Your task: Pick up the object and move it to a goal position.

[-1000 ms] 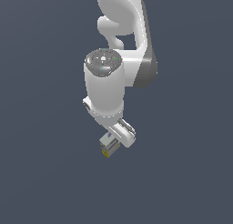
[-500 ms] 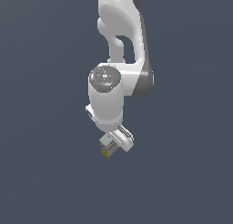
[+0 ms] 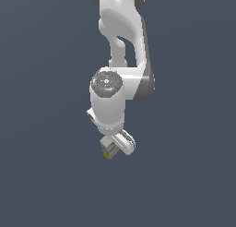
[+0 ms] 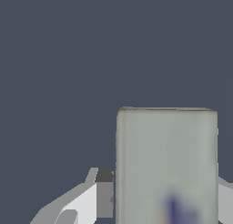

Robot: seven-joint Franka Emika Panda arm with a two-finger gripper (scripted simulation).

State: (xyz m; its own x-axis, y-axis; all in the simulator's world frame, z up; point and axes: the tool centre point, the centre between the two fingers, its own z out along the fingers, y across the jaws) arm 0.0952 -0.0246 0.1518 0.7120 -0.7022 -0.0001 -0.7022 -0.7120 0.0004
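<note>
We hold the box (image 3: pixel 108 150) clamped in our pincer (image 3: pixel 109 151), at 6 o'clock beneath the wrist, ready for carrying to the goal.

The backdrop (image 3: pixel 41 129) was a flat, uniform slate grey-blue that filled the exterior view from edge to edge. No wall, floor line, furniture or window could be told apart in it. The light was even and soft, and no shadow fell on the grey. The wrist view showed the same plain grey-blue field (image 4: pixel 59 59), unmarked and textureless.
</note>
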